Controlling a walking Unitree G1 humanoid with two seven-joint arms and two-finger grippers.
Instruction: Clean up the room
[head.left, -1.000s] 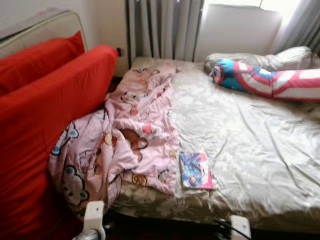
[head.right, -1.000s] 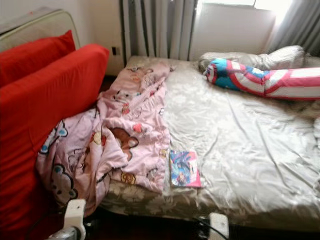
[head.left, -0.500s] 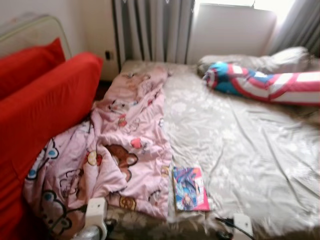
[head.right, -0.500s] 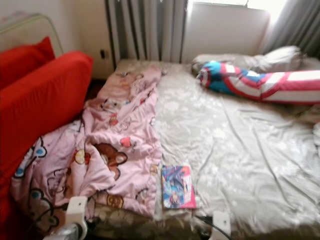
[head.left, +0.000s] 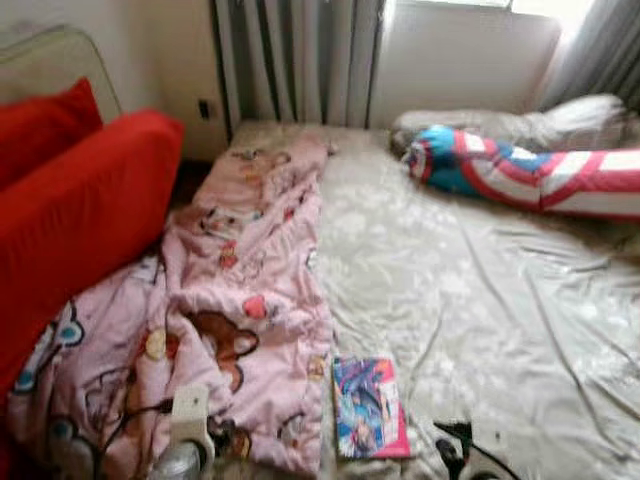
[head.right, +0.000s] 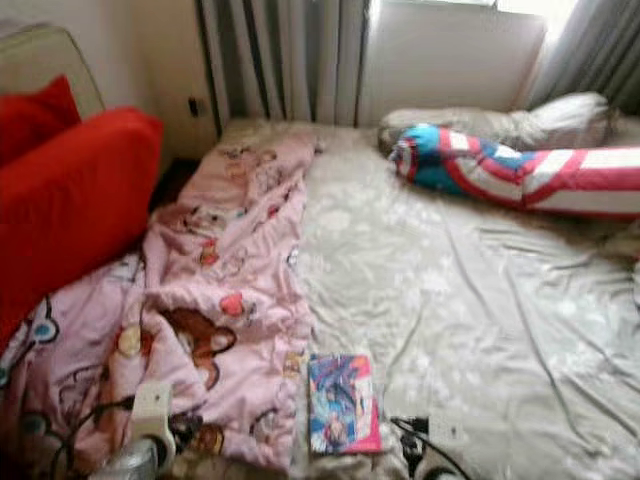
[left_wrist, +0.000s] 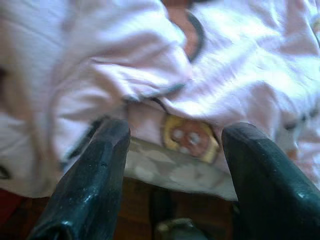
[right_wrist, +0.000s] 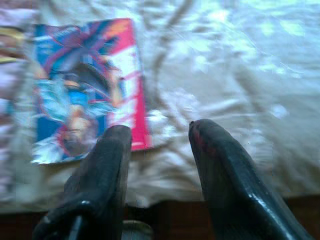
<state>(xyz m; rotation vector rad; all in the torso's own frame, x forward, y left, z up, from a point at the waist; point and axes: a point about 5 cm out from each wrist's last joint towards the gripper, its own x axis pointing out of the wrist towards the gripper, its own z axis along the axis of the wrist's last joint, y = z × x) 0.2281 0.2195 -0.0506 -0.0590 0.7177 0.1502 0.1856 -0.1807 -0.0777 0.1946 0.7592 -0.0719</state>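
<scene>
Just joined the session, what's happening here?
The robot stands at the foot of a bed. Nothing is held. The right end effector, fingers apart, hangs by a colourful book on the sheet. The left end effector, also open, points at the rumpled pink blanket spilling over the bed's edge.

Both arms were held low and forward at the bottom edge of the head views. The left pincer (left_wrist: 172, 165) was seen in its wrist view with its two black fingers (left_wrist: 87, 185) spread wide apart, nothing between them. The right pincer (right_wrist: 160, 150) was likewise seen with its fingers (right_wrist: 225, 180) parted, gripping nothing.
</scene>
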